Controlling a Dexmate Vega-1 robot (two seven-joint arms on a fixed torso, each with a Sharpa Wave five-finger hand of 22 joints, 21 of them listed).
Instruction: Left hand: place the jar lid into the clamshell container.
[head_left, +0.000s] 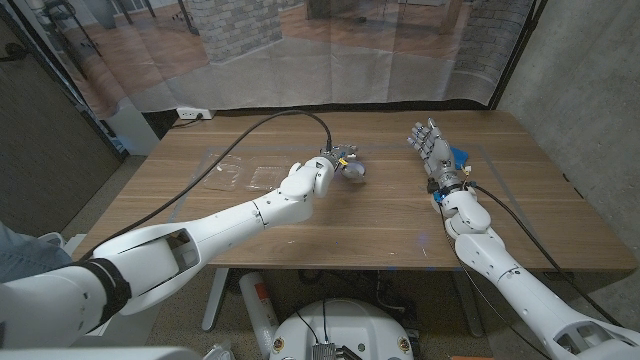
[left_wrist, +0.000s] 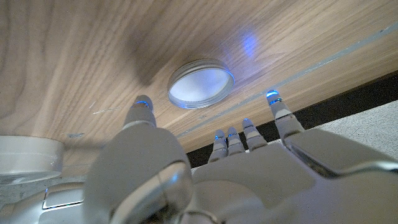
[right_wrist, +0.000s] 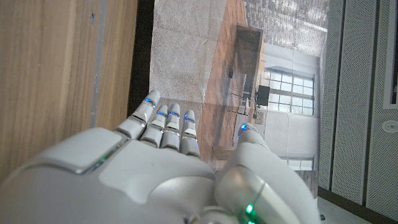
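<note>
The jar lid (head_left: 354, 172) is a round metal-rimmed lid with a pale inside, lying on the wooden table (head_left: 380, 225) near its middle. In the left wrist view the jar lid (left_wrist: 201, 83) lies just beyond the fingertips (left_wrist: 275, 101), not held. My left hand (head_left: 312, 178) reaches in beside it, fingers apart and holding nothing. The clear clamshell container (head_left: 245, 175) lies on the table to the left of that hand. My right hand (head_left: 430, 148) is held level above the right of the table, fingers spread and holding nothing.
A small blue object (head_left: 459, 156) sits just to the right of my right hand. A black cable (head_left: 235, 140) runs across the table's back left towards my left wrist. A white rounded plastic piece (left_wrist: 28, 158) shows beside my left hand in the left wrist view.
</note>
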